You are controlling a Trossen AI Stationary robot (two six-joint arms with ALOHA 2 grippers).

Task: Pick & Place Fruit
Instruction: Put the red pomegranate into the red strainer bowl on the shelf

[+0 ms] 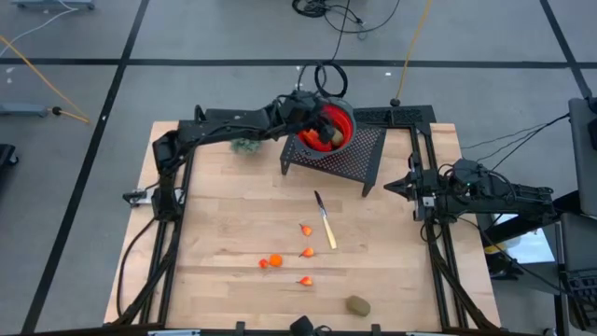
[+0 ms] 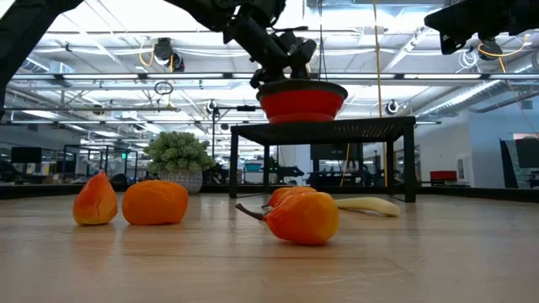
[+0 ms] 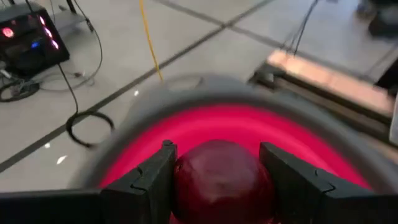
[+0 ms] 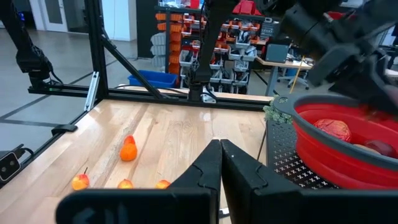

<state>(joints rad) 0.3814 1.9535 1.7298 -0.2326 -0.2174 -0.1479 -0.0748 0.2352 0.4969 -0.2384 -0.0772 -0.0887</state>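
A dark red ball (image 3: pixel 217 186) sits between the fingers of my left gripper (image 1: pixel 322 119), which reaches over the red bowl (image 1: pixel 343 126). The bowl stands on a black mesh stand (image 1: pixel 364 154) at the table's far side. A brownish-green piece (image 1: pixel 329 137) lies in the bowl. Several small orange-red bits (image 1: pixel 270 262) and a brownish-green oval (image 1: pixel 357 305) lie on the wood nearer the front. My right gripper (image 4: pixel 221 152) waits shut at the table's right, holding nothing. My left gripper pinches the dark red ball by two opposite sides (image 3: pixel 183 180), one finger (image 3: pixel 152 180) on each. It comes from the table's left, slanting slightly down over the bowl's rim (image 3: pixel 205 84). The ball is over the bowl's inside; whether it rests on the bottom I cannot tell.
A slim yellow-handled knife (image 1: pixel 325 222) lies in the table's middle. A pale green knobbly bunch (image 1: pixel 246 146) stands left of the stand, under the left arm. Black frame rails (image 1: pixel 438 233) run along both sides of the table.
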